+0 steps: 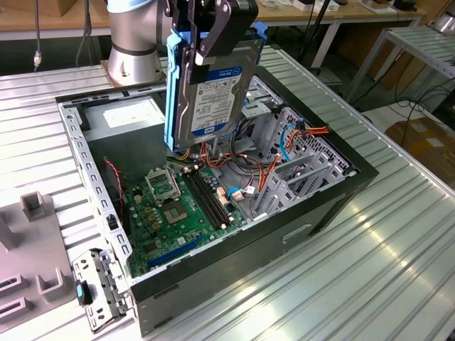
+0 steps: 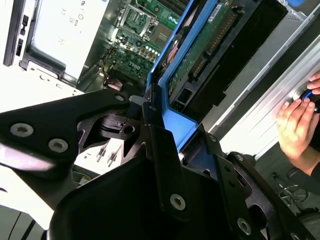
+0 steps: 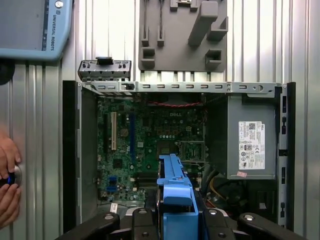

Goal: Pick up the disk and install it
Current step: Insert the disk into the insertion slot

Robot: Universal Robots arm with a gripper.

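This was a robotics lab or test workshop. My arm's base [image 1: 131,35] stood on a ribbed aluminium table [image 1: 370,241], where an open computer case [image 1: 320,213] lay with its motherboard [image 1: 170,213] bare, near a grey fixture block [image 3: 182,35] and a control tablet [image 3: 30,25]. My claw [image 1: 206,51] gripped the disk [image 1: 213,99] above the case. Wooden benches [image 1: 341,14] and a cardboard box [image 1: 426,135] stood behind, and a person's hand [image 3: 7,155] rested at the table's edge.

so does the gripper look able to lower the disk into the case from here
Probably yes: the gripper holds the disk on end above the case, whose side panel is off. Loose cables right below it might snag.
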